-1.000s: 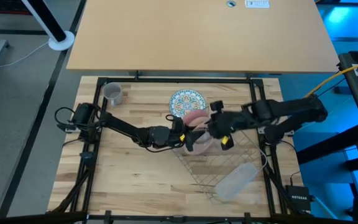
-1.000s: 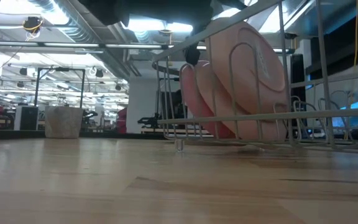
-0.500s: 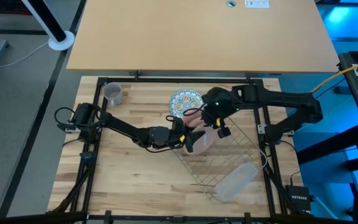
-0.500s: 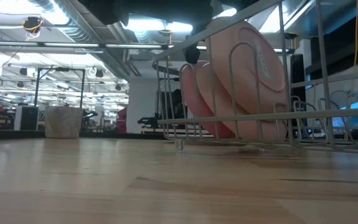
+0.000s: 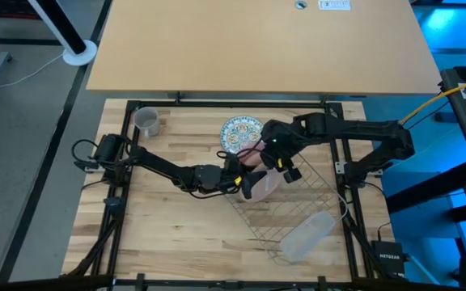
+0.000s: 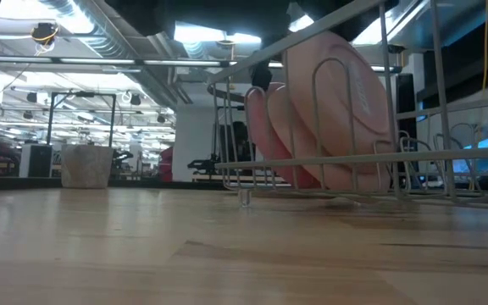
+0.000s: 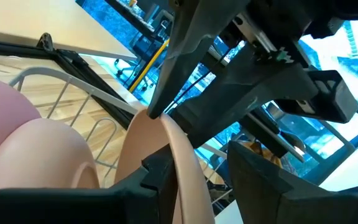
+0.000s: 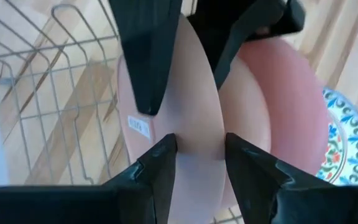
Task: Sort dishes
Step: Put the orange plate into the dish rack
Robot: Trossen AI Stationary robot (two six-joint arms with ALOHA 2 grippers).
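3 pink plates (image 6: 329, 119) stand on edge in wire rack (image 6: 413, 161). Left gripper (image 7: 194, 180) and right gripper (image 8: 194, 155) both straddle 1 plate's rim.

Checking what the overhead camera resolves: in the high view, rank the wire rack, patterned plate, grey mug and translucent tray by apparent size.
1. Wire dish rack
2. Translucent plastic tray
3. Round blue-green patterned plate, close to the grippers and partly hidden, so unsure
4. Small grey mug
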